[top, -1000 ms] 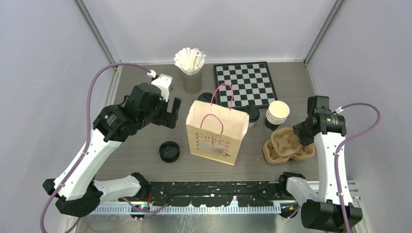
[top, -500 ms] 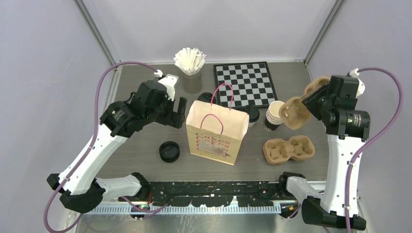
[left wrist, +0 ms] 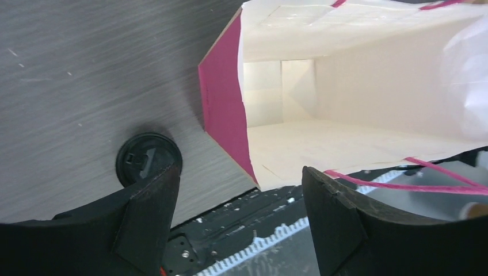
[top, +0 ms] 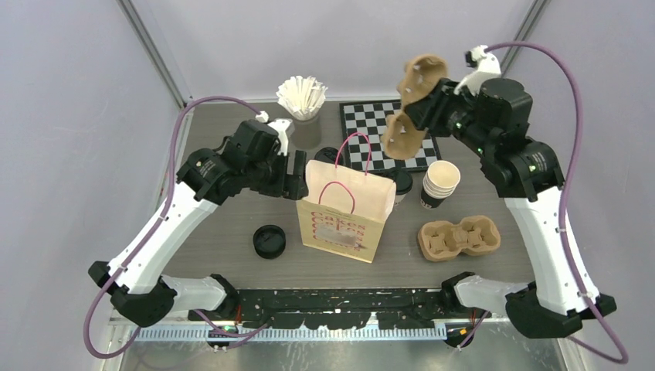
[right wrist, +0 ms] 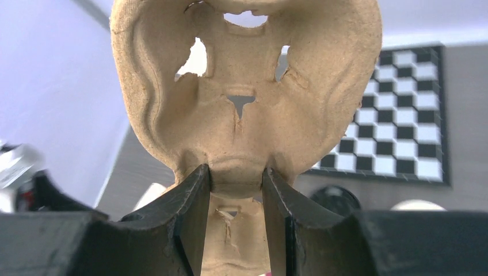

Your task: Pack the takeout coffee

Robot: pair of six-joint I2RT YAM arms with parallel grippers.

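A takeout coffee [top: 401,182] with a black lid stands behind the cream paper bag [top: 340,209], mostly hidden by it. A second black lid [top: 327,154] shows behind the bag's left side. My right gripper [top: 429,108] is shut on a brown pulp carrier [top: 415,85], held tilted in the air over the chessboard; in the right wrist view the fingers [right wrist: 195,201] pinch the carrier's [right wrist: 247,86] middle ridge. My left gripper [top: 294,175] is open at the bag's left edge. From the left wrist, the bag's [left wrist: 345,103] open mouth lies past the empty gripper [left wrist: 239,195].
Another pulp carrier [top: 458,237] lies on the table at right, with a stack of open paper cups [top: 440,183] behind it. A loose black lid [top: 269,241] lies left of the bag. A chessboard [top: 371,127] and a holder of white stirrers [top: 303,97] are at the back.
My right arm lifted one carrier off the one on the table and swung it up and left over the chessboard. My left gripper moved right to the bag's edge, its jaws narrowing a little.
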